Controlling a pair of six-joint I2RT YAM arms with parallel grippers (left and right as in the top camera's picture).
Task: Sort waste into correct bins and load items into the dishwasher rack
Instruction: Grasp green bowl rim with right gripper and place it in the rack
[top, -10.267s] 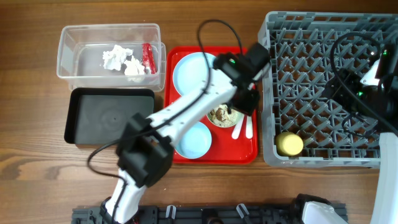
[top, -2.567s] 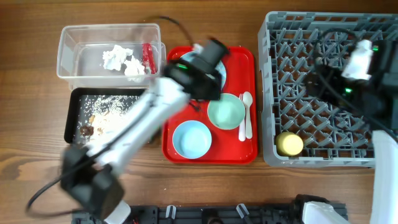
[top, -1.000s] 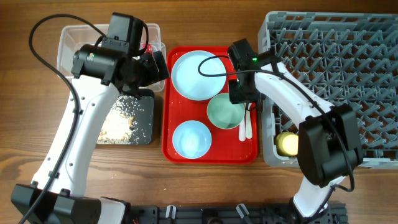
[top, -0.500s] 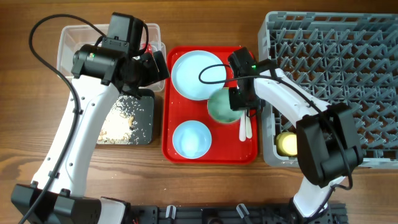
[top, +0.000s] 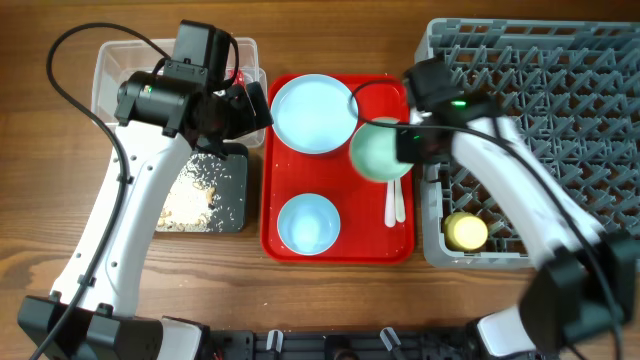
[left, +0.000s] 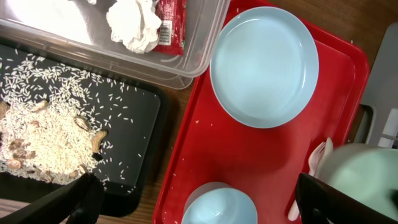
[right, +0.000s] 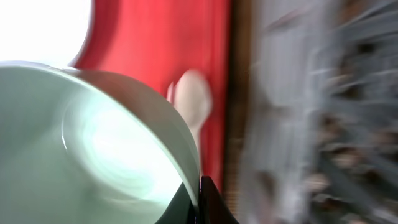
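Slip risk: pale green round bowl (top: 378, 150) being pinched by thin rim alone in right gripper (top: 408, 143), jaws being kept fully closed on it. Bowl apparently being held above flat red serving tray (top: 290, 240), at 3 o'clock of pale blue round plate (top: 314, 113).
Drop onto white fork and white spoon (top: 393, 203) at 6 o'clock being risked by swing.
Knock against wall of large grey lattice dishwasher rack (top: 560, 120) at 3 o'clock being risked.
Left gripper (top: 250, 112) being held wide open, empty, beside clear plastic tub (top: 110, 80).
Brown wooden table (top: 60, 250) being seen beneath everything. Room beyond not being shown.
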